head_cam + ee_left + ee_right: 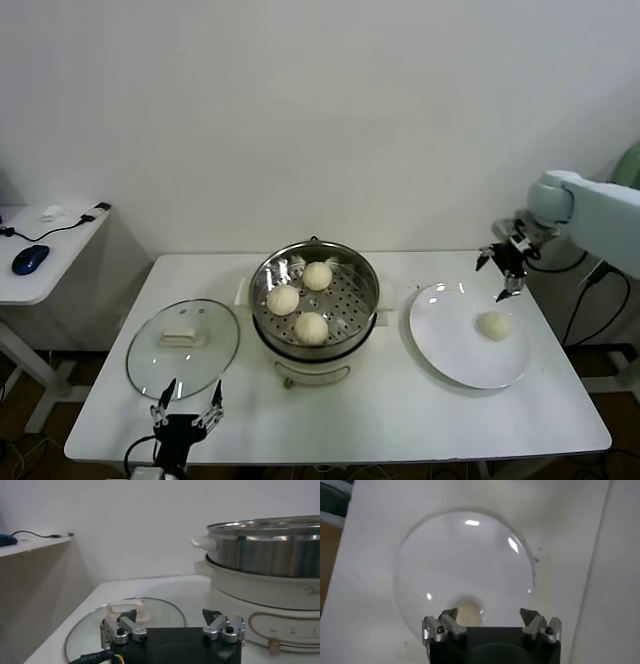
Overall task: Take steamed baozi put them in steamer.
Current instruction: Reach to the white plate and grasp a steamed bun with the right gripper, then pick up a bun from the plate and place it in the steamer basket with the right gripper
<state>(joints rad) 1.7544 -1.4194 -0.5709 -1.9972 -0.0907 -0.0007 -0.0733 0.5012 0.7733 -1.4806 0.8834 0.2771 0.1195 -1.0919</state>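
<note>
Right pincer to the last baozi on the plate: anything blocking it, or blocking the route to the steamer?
Nothing visible. The right pincer hangs open above the white plate, which holds only the last baozi. The steamer is uncovered, three buns inside with room on its tray. The glass lid lies on its left side.

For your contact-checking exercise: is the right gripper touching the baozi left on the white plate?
Apart. In the head view the open right gripper hangs above the plate's far edge, with bare plate between it and the baozi.
</note>
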